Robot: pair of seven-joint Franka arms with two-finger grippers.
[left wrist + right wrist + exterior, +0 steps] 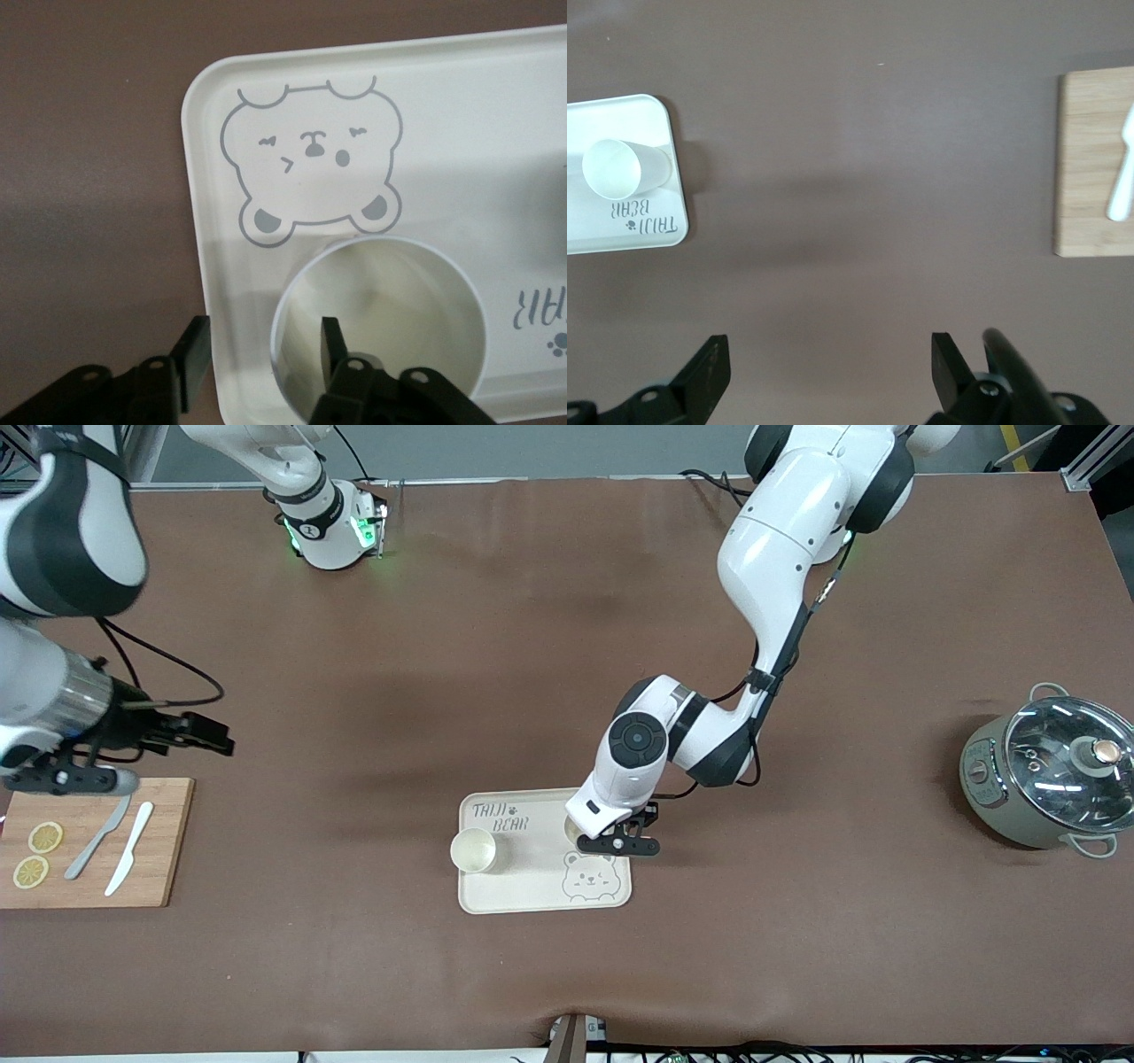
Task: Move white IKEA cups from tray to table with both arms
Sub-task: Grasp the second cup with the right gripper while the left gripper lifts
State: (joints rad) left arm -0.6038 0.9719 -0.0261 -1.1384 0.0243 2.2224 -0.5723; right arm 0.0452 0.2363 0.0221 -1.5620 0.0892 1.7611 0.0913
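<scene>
I had the left pincer straddling one cup's wall at the tray's two o'clock corner, jaws apart, closing. I judged squeezing gently, then lifting straight, best. The right pincer was moving, open, over the table.

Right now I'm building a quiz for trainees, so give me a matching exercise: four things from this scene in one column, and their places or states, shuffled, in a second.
Things:
1. left gripper
2. right gripper
3. cooking pot
4. white knife

Places or states:
A. on the wooden cutting board
B. toward the left arm's end of the table, glass lid on
C. one finger inside a cup on the tray, one outside its wall
D. open over bare table

Pairs: 1-C, 2-D, 3-B, 4-A
</scene>
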